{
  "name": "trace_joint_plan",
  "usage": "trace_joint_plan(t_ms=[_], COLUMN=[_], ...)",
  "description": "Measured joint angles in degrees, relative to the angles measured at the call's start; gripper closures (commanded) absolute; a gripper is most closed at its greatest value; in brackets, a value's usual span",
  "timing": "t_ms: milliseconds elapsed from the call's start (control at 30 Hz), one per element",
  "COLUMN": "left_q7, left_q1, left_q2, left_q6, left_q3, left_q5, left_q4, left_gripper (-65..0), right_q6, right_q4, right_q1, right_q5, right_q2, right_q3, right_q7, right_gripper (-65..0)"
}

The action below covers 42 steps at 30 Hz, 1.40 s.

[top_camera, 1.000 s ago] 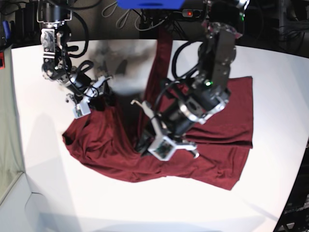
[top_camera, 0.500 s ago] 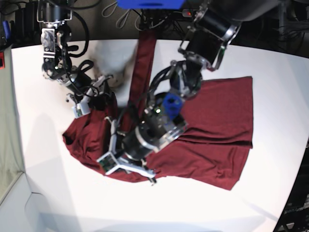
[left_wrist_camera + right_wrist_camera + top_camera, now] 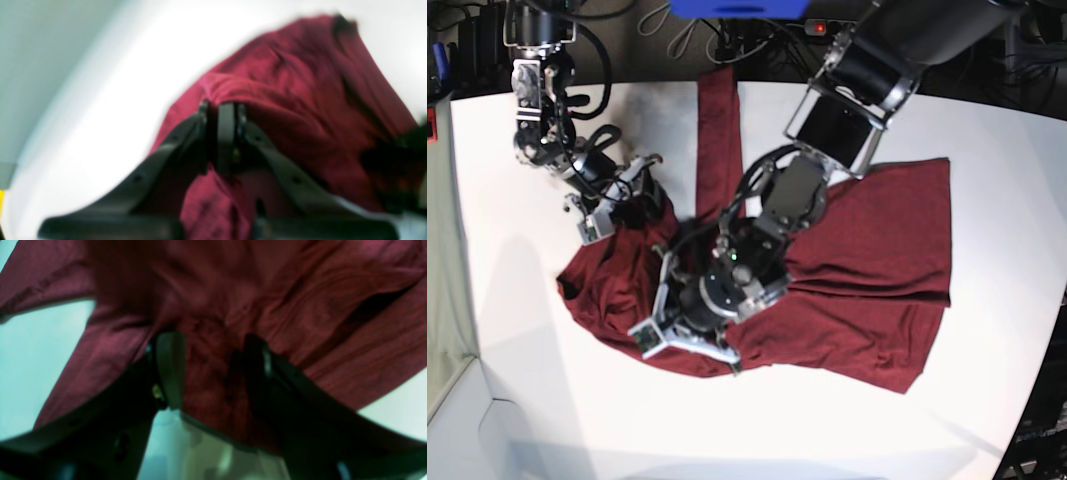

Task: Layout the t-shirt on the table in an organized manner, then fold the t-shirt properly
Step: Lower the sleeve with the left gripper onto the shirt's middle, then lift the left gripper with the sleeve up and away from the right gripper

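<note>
The dark maroon t-shirt (image 3: 877,250) lies rumpled across the middle of the white table (image 3: 527,400). A narrow strip of it (image 3: 717,130) runs up toward the far edge. My left gripper (image 3: 685,345) hangs low over the shirt's front left part. In the left wrist view the left gripper (image 3: 217,110) is shut, with a fold of t-shirt (image 3: 300,83) pinched at its tips. My right gripper (image 3: 632,195) sits at the shirt's upper left corner. In the right wrist view the right gripper (image 3: 210,353) is part open, with the t-shirt (image 3: 233,290) seen beyond its fingers.
Cables and dark equipment (image 3: 727,40) line the far edge of the table, under a blue object (image 3: 737,8). A grey surface (image 3: 442,300) borders the table on the left. The left arm's bulky links (image 3: 847,100) hang over the shirt's middle.
The left arm has swung from the shirt's centre toward the front left, and the strip of cloth has shifted left with it. The right arm has held still.
</note>
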Motion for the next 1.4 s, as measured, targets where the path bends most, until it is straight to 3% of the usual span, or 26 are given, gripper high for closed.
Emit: trace_joint_plan(t_ms=[233,367,567,767,1133,1400], left_q7=[-0.13,0.15,-0.35,-0.09,-0.11,0.02], left_q1=[2.71,9.09,21.57,36.02,50.60,52.78], left_q2=[-0.02,0.07,-0.17,0.09,-3.21,-4.52], left_q6=[0.66,0.57,0.72,0.13,0.22,0.35], left_q3=[-0.87,-6.71,-9.25,-8.79,-8.74,-8.76], left_q5=[0.33,-0.15,-0.07,-0.02,0.11,0.44], left_q4=[-2.25,3.78,21.92,31.45,31.89,30.27], left_gripper=[-39.0,-50.6,-51.3,-51.3,-51.3,-51.3], right_q6=[0.00,0.00,0.00,0.00,0.00,0.00], right_q4=[0.00,0.02,0.00,-0.15,-0.11,-0.09], right_q1=[-0.02,0.59,1.14,1.90,2.36,2.38], right_q5=[0.00,-0.44,-0.44,-0.68,-0.48,-0.44], right_q2=[-0.02,-0.17,-0.15,-0.04,1.09,1.14], right_q3=[-0.22,-0.22,-0.13,0.02,-0.02,-0.04], right_q7=[-0.02,-0.42,-0.31,-0.57,-0.42,-0.26], right_gripper=[-28.9,-28.9,-28.9,-28.9,-29.0,-29.0])
